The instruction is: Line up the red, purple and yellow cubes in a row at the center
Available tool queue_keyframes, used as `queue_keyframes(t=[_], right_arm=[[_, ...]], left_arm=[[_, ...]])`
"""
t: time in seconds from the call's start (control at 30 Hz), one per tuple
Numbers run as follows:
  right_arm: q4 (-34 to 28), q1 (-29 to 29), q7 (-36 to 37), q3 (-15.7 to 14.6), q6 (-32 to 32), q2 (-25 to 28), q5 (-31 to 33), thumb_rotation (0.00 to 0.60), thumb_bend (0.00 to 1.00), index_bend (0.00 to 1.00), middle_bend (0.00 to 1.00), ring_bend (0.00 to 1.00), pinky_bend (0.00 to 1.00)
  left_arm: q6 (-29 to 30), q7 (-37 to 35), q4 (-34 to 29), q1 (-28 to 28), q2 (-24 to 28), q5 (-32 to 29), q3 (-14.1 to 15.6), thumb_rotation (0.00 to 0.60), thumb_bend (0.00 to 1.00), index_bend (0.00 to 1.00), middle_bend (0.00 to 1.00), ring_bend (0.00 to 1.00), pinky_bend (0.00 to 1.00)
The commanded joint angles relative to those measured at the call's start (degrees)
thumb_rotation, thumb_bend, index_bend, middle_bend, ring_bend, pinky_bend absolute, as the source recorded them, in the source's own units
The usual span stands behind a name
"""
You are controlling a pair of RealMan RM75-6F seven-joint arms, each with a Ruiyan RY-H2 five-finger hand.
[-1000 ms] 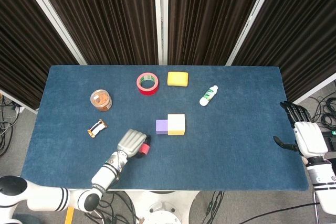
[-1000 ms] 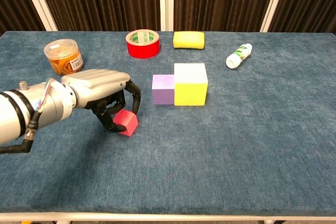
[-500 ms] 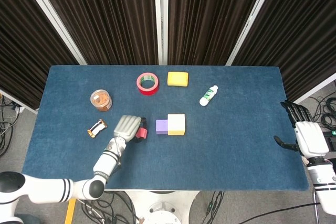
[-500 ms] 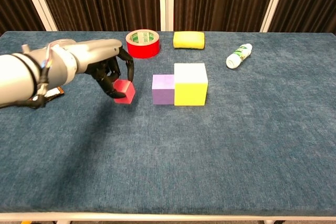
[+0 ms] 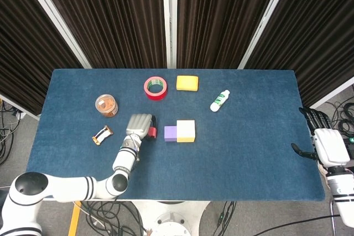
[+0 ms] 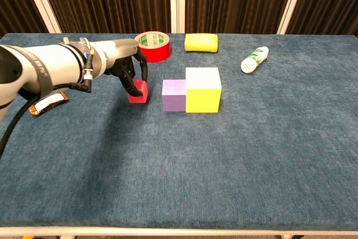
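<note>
So the left hand [image 6: 124,64] has the red cube [image 6: 137,91] pinched from its left side, fingers curled down over its top and far side, and the cube looks like it's sitting on or just barely off the table [image 5: 249,153] a little left of the purple cube [image 6: 174,94]. That spot makes sense: purple is already touching the yellow cube [image 6: 203,89] side by side near the middle, so red only needs to slot in on purple's open left side to finish the row. There's a visible gap between red and purple, so I'd say the line isn't closed up yet, and red sits roughly level with the other two from the head view [image 5: 151,132]. The sideways grip is probably why the arm comes in low across the table from the left, keeps the fingers clear of purple's face. The right hand [image 5: 326,146] is parked off the right edge of the table, fingers loosely spread, holding nothing, well out of the way. Tape roll [image 5: 155,87], sponge [image 5: 187,83], bottle [image 5: 219,101] and the tub [image 5: 106,105] sit further back and don't matter here.
</note>
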Motion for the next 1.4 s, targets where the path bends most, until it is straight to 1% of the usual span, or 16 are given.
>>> queue_keyframes(t=[0.03, 0.5, 0.73, 0.97, 1.13, 1.27, 1.4], right_arm=[[0.07, 0.00, 0.06, 0.01, -0.05, 0.01, 0.03, 0.600, 0.15, 0.00, 0.04, 0.00, 0.00], [0.23, -0.07, 0.14, 0.02, -0.39, 0.26, 0.46, 0.600, 0.15, 0.00, 0.04, 0.00, 0.00], [0.44, -0.13, 0.41, 0.05, -0.46, 0.32, 0.54, 0.600, 0.15, 0.00, 0.04, 0.00, 0.00], [0.62, -0.08, 0.55, 0.12, -0.49, 0.22, 0.51, 0.600, 0.15, 0.00, 0.04, 0.00, 0.00], [0.52, -0.20, 0.48, 0.17, -0.30, 0.32, 0.57, 0.600, 0.15, 0.00, 0.04, 0.00, 0.00], [0.39, -0.27, 0.49, 0.20, -0.14, 0.38, 0.52, 0.600, 0.15, 0.00, 0.04, 0.00, 0.00], [0.35, -0.14, 0.47, 0.24, -0.23, 0.36, 0.37, 0.600, 0.15, 0.00, 0.04, 0.00, 0.00]], left_arm=[[0.18, 0.53, 0.17, -0.55, -0.47, -0.47, 0.17, 0.600, 0.31, 0.56, 0.96, 0.98, 1.00], [0.92, 1.28, 0.50, -2.40, -2.04, -1.73, -0.07, 0.600, 0.31, 0.55, 0.95, 0.98, 1.00], [0.96, 1.70, 1.11, -2.91, -2.49, -2.43, 0.02, 0.600, 0.30, 0.51, 0.95, 0.98, 1.00], [1.30, 1.71, 0.94, -2.92, -2.69, -2.20, 0.43, 0.600, 0.28, 0.44, 0.94, 0.98, 1.00], [1.59, 1.41, 0.22, -2.66, -2.39, -1.19, 0.80, 0.600, 0.25, 0.34, 0.94, 0.98, 1.00], [2.49, 0.78, -1.86, -1.85, -1.16, 1.50, 1.74, 0.600, 0.23, 0.29, 0.94, 0.98, 1.00], [3.68, -0.13, -4.19, -0.16, 1.20, 6.20, 4.06, 0.600, 0.23, 0.25, 0.93, 0.98, 1.00]])
